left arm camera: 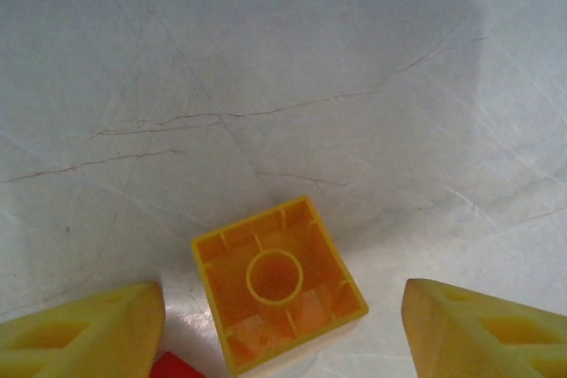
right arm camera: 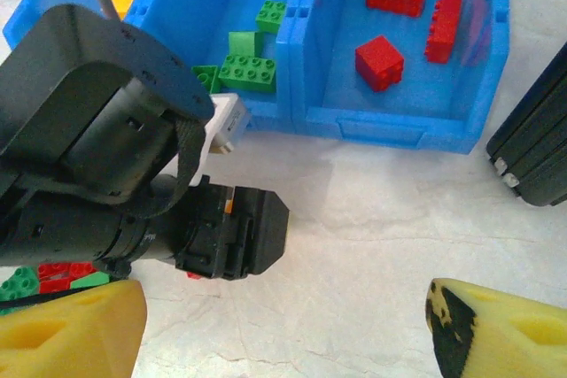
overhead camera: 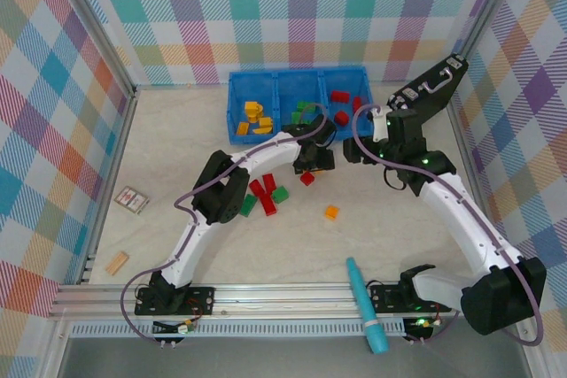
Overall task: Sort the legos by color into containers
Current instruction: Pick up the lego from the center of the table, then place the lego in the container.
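The left gripper (left arm camera: 283, 329) stands wide, an upturned yellow lego (left arm camera: 277, 297) between its fingers (left arm camera: 89, 334), touching neither. The right gripper (right arm camera: 283, 334) gapes empty, red legos (right arm camera: 379, 61) at one o'clock.

Three red legos (right arm camera: 379, 61) lie in the blue tray's (right arm camera: 399, 133) right compartment.

Blue tray (overhead camera: 276, 95) — red, green, yellow legos (overhead camera: 280, 194) — walls (overhead camera: 301, 6) checked in pastel plaid.

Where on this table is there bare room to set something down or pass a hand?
Bare: the left strip between the blue tray and the small card; the near stretch between the orange brick and the teal tool. Crowded: before the tray, where the left gripper, the right gripper and the loose red and green bricks bunch.
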You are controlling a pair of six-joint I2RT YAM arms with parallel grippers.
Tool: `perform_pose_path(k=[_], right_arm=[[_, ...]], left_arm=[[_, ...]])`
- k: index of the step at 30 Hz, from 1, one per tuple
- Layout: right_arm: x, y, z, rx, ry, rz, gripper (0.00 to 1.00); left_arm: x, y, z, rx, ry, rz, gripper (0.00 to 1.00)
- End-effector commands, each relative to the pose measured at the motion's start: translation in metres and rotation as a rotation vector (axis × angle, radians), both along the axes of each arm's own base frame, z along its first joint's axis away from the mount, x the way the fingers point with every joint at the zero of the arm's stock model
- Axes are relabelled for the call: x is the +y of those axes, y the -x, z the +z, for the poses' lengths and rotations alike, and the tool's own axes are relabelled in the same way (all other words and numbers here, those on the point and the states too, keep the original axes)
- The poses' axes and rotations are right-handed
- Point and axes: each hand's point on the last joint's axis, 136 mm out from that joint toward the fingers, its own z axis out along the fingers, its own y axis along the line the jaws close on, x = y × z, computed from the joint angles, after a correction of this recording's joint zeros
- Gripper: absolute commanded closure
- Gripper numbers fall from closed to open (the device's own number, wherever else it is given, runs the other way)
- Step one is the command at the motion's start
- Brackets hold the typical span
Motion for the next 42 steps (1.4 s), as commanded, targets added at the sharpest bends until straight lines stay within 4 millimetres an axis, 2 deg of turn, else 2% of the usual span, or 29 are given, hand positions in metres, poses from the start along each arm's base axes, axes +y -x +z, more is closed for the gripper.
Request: perform_pose_path(k=[1,7,12,15,18,22,26,30,37,42], right_arm=[[0.005,0.007,0.002,0.005,-0.048,0.011,0.18],[0.003,0.009,-0.004,0.011,-0.043,0.008,0.18],[0.001,0.012,-0.007,0.024,-0.042,0.000,0.18],[0.000,0.019,-0.016,0.067,-0.055,-0.015,0.18],[-0.001,0.032,-0.034,0.139,-0.085,-0.035,0.20],[0.010,0.054,-0.064,0.252,-0.160,-0.007,0.19],[0.025,0.077,-0.103,0.397,-0.213,0.032,0.17],[0.024,0.083,-0.133,0.496,-0.224,-0.025,0.17],[0.032,0.082,-0.157,0.612,-0.261,-0.109,0.16],[0.045,0.086,-0.175,0.732,-0.284,-0.175,0.17]], left_arm=[[0.001,0.002,-0.009,0.026,-0.029,0.014,0.33],[0.003,0.004,-0.016,0.047,-0.047,0.019,0.52],[0.007,0.009,-0.019,0.069,-0.064,0.018,0.63],[0.011,0.013,-0.019,0.075,-0.081,0.004,0.70],[0.017,0.014,-0.015,0.072,-0.094,-0.010,0.75],[0.030,0.009,0.011,0.029,-0.100,-0.028,0.76],[0.044,-0.005,0.057,-0.067,-0.080,-0.043,0.76],[0.052,-0.018,0.096,-0.148,-0.042,-0.044,0.76],[0.072,-0.034,0.140,-0.262,-0.031,-0.063,0.76],[0.099,-0.066,0.159,-0.347,-0.049,-0.034,0.76]])
